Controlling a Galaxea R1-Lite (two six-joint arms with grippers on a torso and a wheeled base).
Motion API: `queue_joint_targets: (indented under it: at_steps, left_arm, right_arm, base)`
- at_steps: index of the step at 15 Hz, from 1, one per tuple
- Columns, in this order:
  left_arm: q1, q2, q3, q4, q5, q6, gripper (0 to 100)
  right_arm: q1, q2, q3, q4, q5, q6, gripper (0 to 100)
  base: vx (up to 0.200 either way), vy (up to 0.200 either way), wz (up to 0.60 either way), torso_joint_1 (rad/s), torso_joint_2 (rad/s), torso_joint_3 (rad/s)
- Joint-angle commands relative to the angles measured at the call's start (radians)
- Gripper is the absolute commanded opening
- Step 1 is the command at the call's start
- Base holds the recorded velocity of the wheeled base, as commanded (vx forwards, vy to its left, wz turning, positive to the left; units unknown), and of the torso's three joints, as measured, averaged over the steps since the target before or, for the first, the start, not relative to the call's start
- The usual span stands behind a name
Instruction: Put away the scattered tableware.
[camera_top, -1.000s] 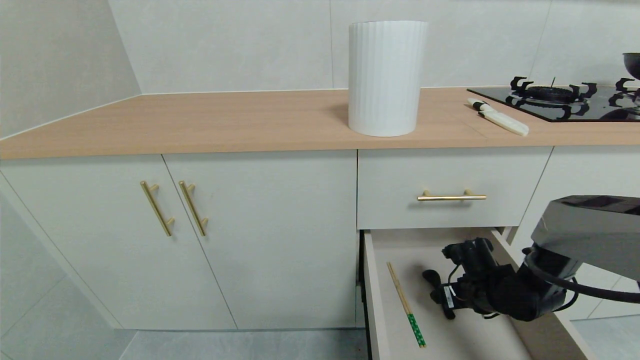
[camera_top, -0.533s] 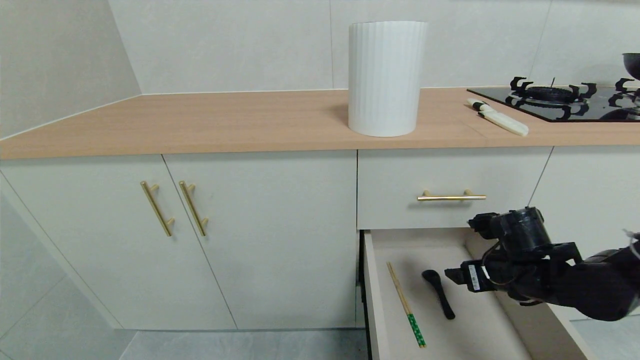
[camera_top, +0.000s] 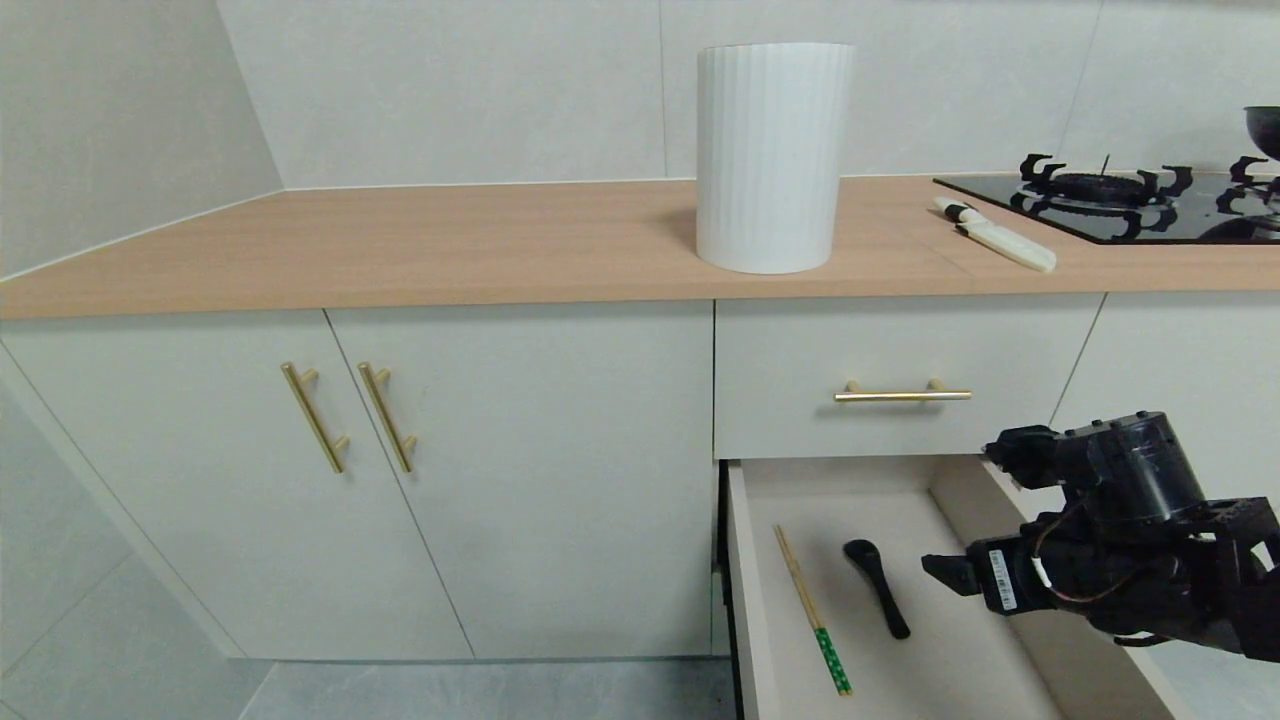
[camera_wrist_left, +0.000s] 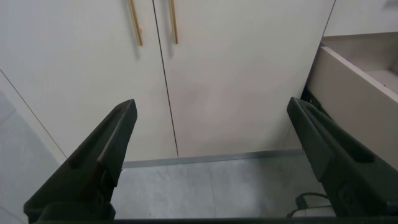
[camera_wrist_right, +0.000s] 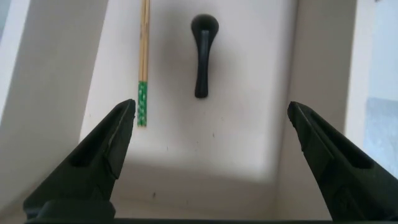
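Countertop of light wood (camera_top: 450, 245) runs across the kitchen under a grey tiled wall (camera_top: 450, 90). On it, at about 1 o'clock, a tall white ribbed container (camera_top: 770, 160) stands upright. At 2 o'clock a white knife (camera_top: 995, 235) lies flat, just beside a black gas stove (camera_top: 1120, 200). Under the countertop there are pale cabinet doors (camera_top: 520, 470) with gold handles at 9 o'clock, and a closed drawer (camera_top: 903, 360) at 3 o'clock. Below that one, at 5 o'clock, a second drawer (camera_top: 745, 560) is pulled out. Inside it lie chopsticks (camera_top: 810, 610) with green ends and a black spoon (camera_top: 877, 585), near each other but apart, the chopsticks at 9 o'clock of the spoon. The right gripper (camera_wrist_right: 211, 106) hangs over this drawer, jaws spread wide, holding nothing. The left gripper (camera_wrist_left: 211, 102), also spread wide and with nothing in it, faces the cabinet doors above the grey floor (camera_wrist_left: 205, 183).
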Motion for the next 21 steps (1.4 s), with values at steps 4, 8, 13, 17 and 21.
queue_joint_targets:
  at_steps: [4, 8, 13, 17, 21]
  left_arm:
    - [0.0, 0.0, 0.0, 0.0, 0.0, -0.001, 100]
    - [0.0, 0.0, 0.0, 0.0, 0.0, -0.001, 100]
    - [0.0, 0.0, 0.0, 0.0, 0.0, -0.001, 100]
    - [0.0, 0.0, 0.0, 0.0, 0.0, -0.001, 100]
    - [0.0, 0.0, 0.0, 0.0, 0.0, -0.001, 100]
  right_arm:
    - [0.028, -0.065, -0.004, 0.052, 0.002, -0.006, 100]
    - [0.034, -0.066, -0.003, 0.057, 0.0, -0.008, 100]
    - [0.072, -0.074, 0.007, 0.175, 0.023, -0.055, 100]
    - [0.161, -0.08, 0.005, 0.336, 0.058, -0.064, 100]
    - [0.22, -0.072, 0.025, 0.353, 0.058, -0.064, 100]
  base:
    - [-0.05, 0.0, 0.0, -0.001, 0.0, 0.001]
    - [-0.2, 0.0, 0.0, 0.005, 0.0, 0.001]
    - [-0.04, 0.0, 0.0, 0.0, 0.0, 0.0]
    - [0.0, 0.0, 0.0, 0.0, 0.0, 0.0]
    - [0.0, 0.0, 0.0, 0.0, 0.0, 0.0]
